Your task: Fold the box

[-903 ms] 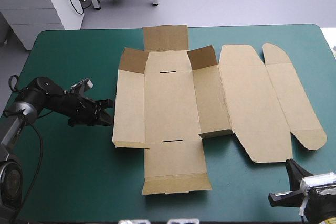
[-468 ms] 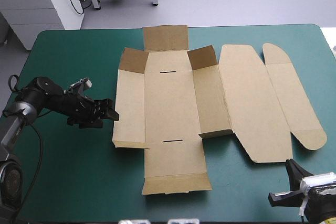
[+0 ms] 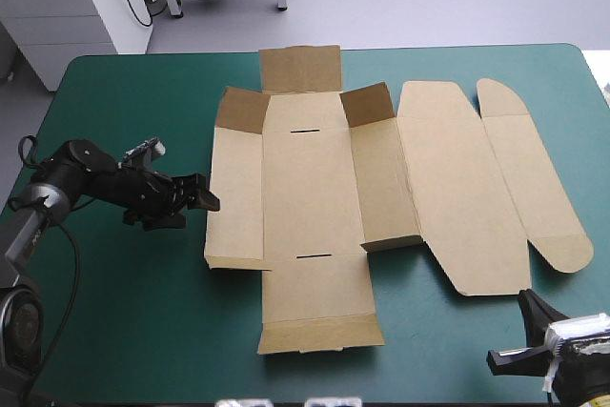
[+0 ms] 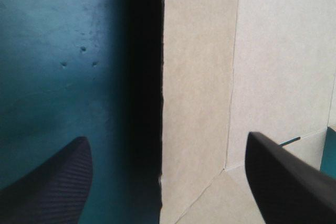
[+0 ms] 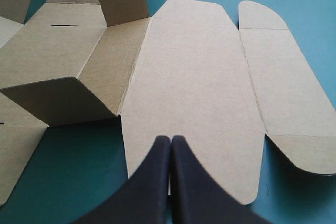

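High view: The box [image 3: 315, 188], a cut sheet of brown board, lies at the middle of the teal-green surface [image 3: 124, 312]. Compared with the earlier frames, the left pincer [image 3: 202, 199] has advanced toward the box and its tips now stand at the box's left edge. Earlier they were already close to that edge. The box itself has not shifted. The right pincer [image 3: 527, 300] remains off the box's near right corner, unchanged. Two small flaps stand raised at the far corners of the box's central panel. The side panel to the right of that central panel is tilted up. The wide lid panels farther right lie flat.

Left wrist view: The left pincer [image 4: 165, 142] is released, its black fingers set wide apart. The left edge of the box [image 4: 273, 51] runs between them. One finger is over the teal-green cover on the outer side of that edge, the other over the board. A dark shadow band follows the edge on the cover side.

Right wrist view: The right pincer [image 5: 170, 145] is clenched, its fingers meeting in one point and grasping nothing. The flat lid panel of the box [image 5: 194, 77] lies directly ahead of it. The raised side panel stands beyond the lid panel's inner fold.
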